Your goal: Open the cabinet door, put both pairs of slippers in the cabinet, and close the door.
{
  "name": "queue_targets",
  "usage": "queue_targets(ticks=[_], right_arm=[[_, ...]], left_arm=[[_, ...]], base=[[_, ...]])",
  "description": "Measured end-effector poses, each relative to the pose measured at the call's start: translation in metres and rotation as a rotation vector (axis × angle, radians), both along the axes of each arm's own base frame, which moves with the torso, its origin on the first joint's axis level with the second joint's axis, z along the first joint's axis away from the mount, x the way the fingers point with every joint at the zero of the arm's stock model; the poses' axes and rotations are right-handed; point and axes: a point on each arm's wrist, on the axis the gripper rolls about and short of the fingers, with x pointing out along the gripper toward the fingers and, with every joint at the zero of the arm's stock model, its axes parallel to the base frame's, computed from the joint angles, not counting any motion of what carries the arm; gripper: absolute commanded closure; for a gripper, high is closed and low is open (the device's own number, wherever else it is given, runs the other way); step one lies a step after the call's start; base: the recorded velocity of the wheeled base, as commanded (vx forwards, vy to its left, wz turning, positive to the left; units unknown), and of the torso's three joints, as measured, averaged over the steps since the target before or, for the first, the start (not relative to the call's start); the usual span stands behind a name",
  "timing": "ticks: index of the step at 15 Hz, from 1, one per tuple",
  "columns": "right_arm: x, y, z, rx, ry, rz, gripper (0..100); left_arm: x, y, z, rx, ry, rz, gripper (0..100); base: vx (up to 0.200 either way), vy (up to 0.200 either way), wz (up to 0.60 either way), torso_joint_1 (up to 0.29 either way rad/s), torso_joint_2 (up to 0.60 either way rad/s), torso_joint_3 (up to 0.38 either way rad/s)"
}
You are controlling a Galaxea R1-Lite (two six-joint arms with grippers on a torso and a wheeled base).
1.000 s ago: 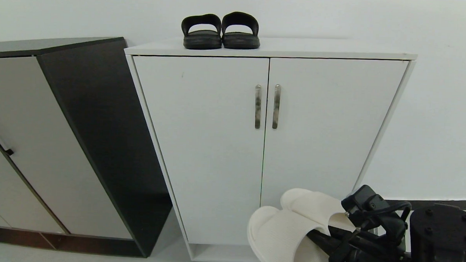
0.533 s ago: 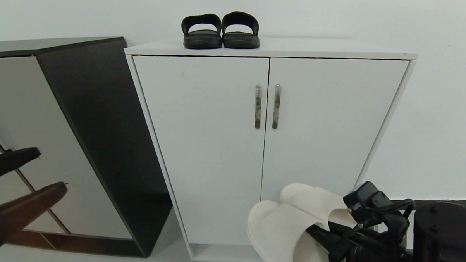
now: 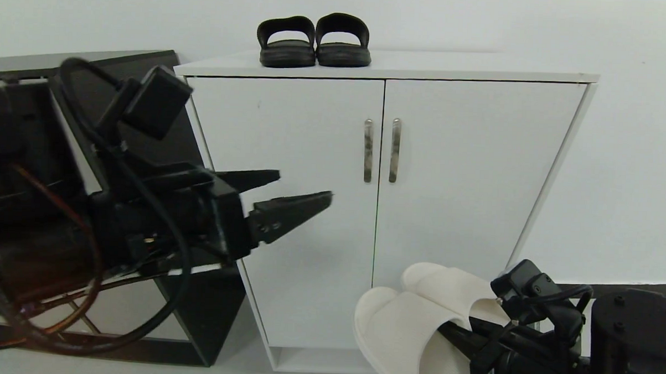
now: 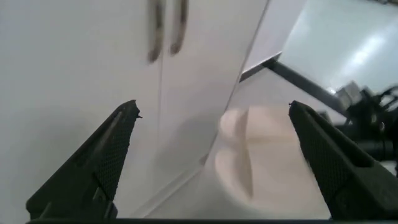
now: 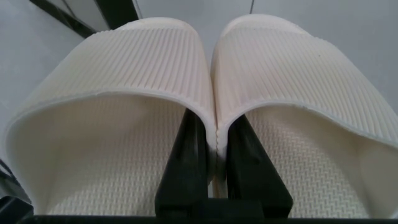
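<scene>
Right fingers (image 5: 186, 165) are clamping on the cream slippers (image 3: 411, 328), squeezing the pair's touching inner walls between them, with the toes sticking out past the tips. Left fingers (image 3: 288, 207) are hanging spread wide apart, gripping nothing, tips aiming at the white cabinet (image 3: 302, 274)'s left door. Both doors are sitting shut, handles (image 3: 368, 151) just beyond those tips. Black slippers (image 3: 314, 39) are resting on top, well above them.
</scene>
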Motion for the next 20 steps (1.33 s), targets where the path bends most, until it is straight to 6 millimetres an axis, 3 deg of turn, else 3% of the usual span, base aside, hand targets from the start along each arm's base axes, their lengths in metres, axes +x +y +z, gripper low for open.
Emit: queue_targets(ticks=[3, 7, 12, 20], right_arm=[[0.001, 0.000, 0.000, 0.003, 0.002, 0.006, 100], [0.002, 0.000, 0.001, 0.006, 0.001, 0.004, 100], [0.004, -0.001, 0.001, 0.008, 0.005, 0.003, 100], [0.004, -0.002, -0.001, 0.004, 0.009, 0.004, 100]], left_arm=[[0.024, -0.045, 0.008, -0.007, -0.001, -0.094, 0], [0.053, -0.084, 0.009, -0.059, 0.111, -0.305, 0], [0.081, -0.099, 0.007, -0.113, 0.193, -0.359, 0], [0.092, -0.099, 0.007, -0.076, 0.180, -0.122, 0]], base=[[0.000, 0.000, 0.00, 0.000, 0.00, 0.000], [0.000, 0.000, 0.00, 0.000, 0.00, 0.000], [0.000, 0.000, 0.00, 0.000, 0.00, 0.000], [0.000, 0.000, 0.00, 0.000, 0.00, 0.000]])
